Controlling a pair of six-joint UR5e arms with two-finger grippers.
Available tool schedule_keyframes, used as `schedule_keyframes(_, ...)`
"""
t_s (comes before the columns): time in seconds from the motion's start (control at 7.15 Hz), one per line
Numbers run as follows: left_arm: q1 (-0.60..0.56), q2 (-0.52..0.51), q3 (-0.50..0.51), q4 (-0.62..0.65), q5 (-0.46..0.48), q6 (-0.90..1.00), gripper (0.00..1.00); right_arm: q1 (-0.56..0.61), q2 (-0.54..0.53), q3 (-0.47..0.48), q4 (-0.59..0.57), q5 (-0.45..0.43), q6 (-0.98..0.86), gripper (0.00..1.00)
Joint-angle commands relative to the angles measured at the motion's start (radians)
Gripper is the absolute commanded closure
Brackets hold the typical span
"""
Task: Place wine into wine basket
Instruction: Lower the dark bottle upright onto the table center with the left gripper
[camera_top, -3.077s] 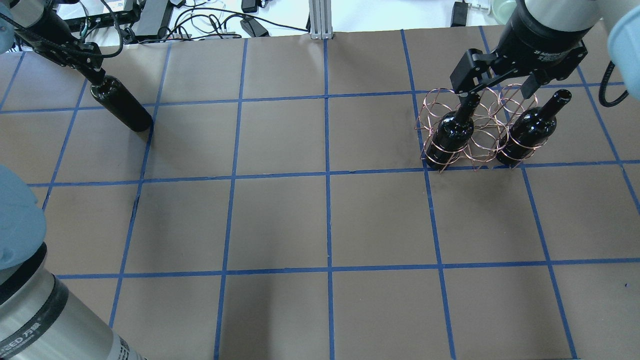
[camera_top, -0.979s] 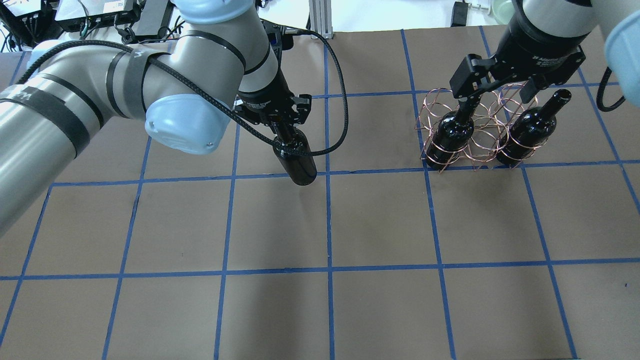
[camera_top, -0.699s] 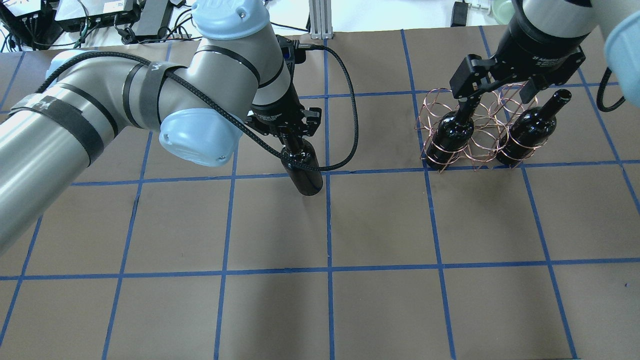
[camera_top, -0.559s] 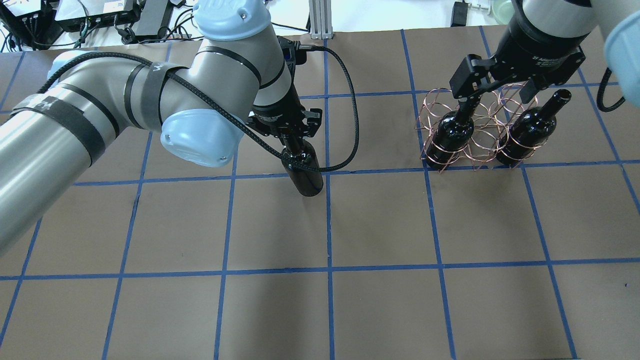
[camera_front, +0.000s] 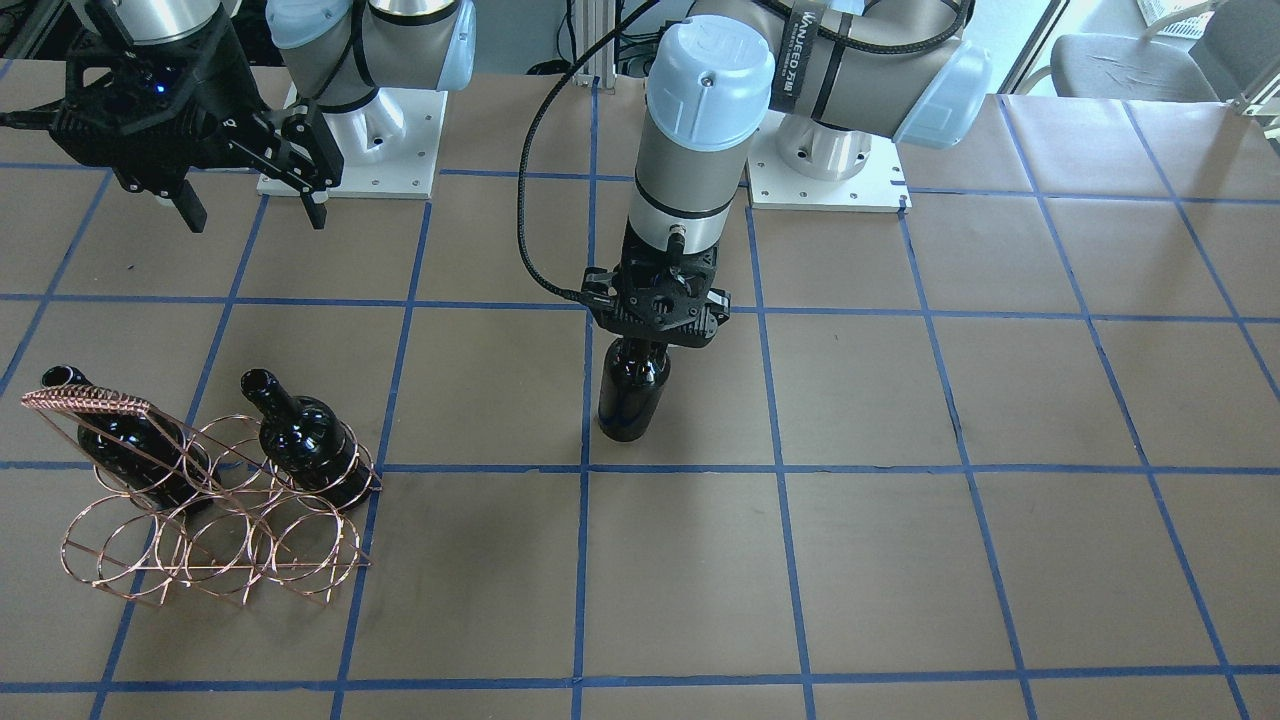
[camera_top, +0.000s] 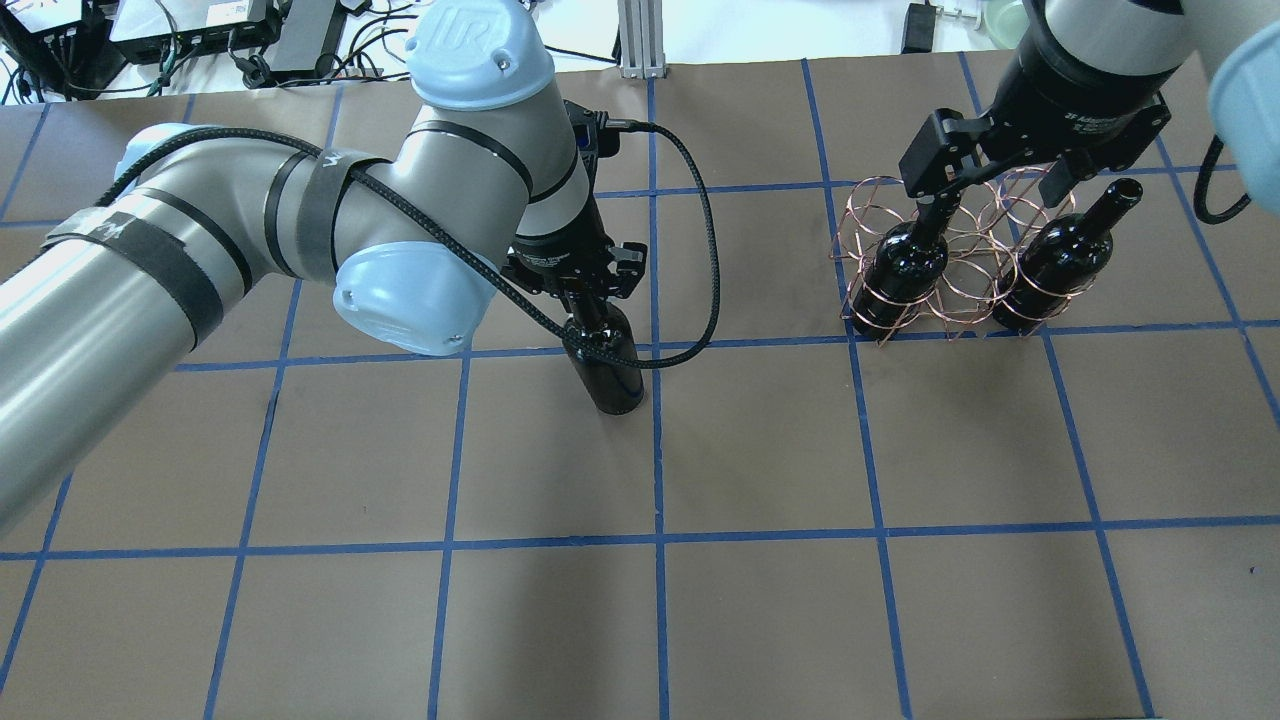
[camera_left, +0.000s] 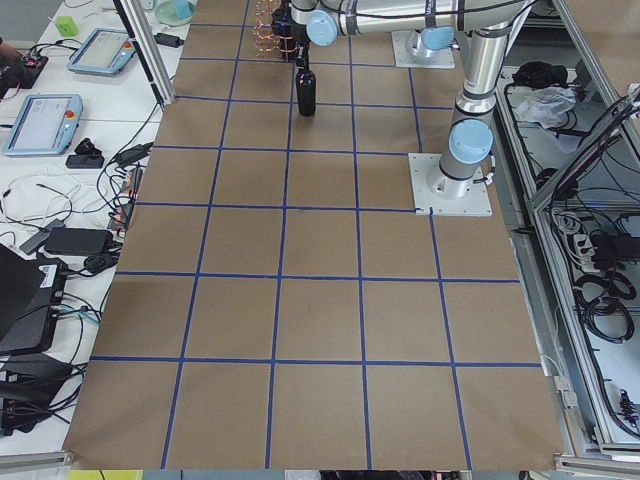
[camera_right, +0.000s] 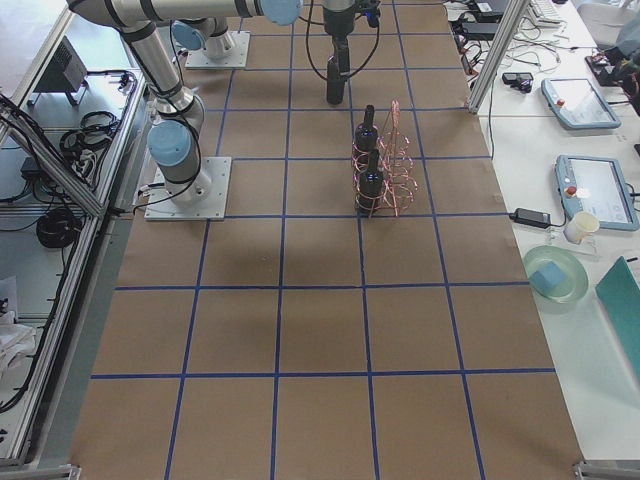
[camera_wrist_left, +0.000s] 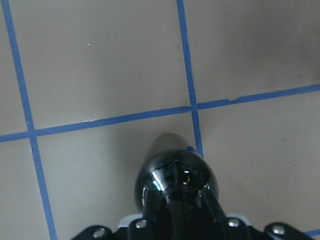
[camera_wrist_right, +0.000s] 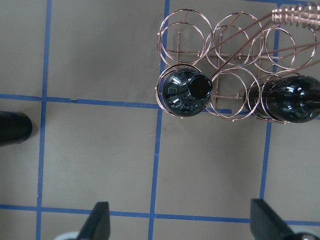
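Observation:
My left gripper (camera_top: 587, 292) is shut on the neck of a near-black wine bottle (camera_top: 607, 365) and holds it upright near the table's middle; both also show in the front view, gripper (camera_front: 656, 328) and bottle (camera_front: 632, 395). The left wrist view looks down on its shoulder (camera_wrist_left: 177, 172). I cannot tell whether its base touches the table. The copper wire wine basket (camera_top: 962, 272) stands at the right with two more bottles (camera_top: 900, 262) (camera_top: 1055, 258) in its outer rings. My right gripper (camera_top: 1000, 182) hangs open and empty above the basket.
The basket's middle rings (camera_wrist_right: 230, 47) hold nothing. Blue tape lines grid the brown table (camera_top: 760, 450). Cables and power supplies (camera_top: 300, 35) lie beyond the far edge. Both arm bases (camera_front: 830, 160) stand on the robot's side.
My left arm has carried the bottle from the far side, on the left, to the table's middle, then slightly right and nearer. The right gripper, basket and its two bottles have not moved.

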Motion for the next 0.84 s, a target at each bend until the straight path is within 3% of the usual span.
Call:
schedule_keyframes(0.0, 0.000, -0.019, 0.000, 0.000, 0.001, -0.001, 1.00, 0.000, 0.000, 0.000, 0.000, 0.000, 0.000, 0.00)
schedule_keyframes(0.14, 0.000, -0.012, 0.006, -0.001, -0.001, -0.016, 0.01, 0.000, 0.000, 0.000, 0.000, 0.000, 0.000, 0.00)
schedule_keyframes(0.42, 0.000, 0.025, 0.039, -0.090, -0.012, -0.046, 0.00, 0.000, 0.000, 0.000, 0.000, 0.000, 0.000, 0.00)
schedule_keyframes(0.7, 0.038, 0.051, 0.152, -0.178, -0.041, -0.045, 0.00, 0.001, -0.002, 0.000, -0.002, 0.000, 0.003, 0.00)
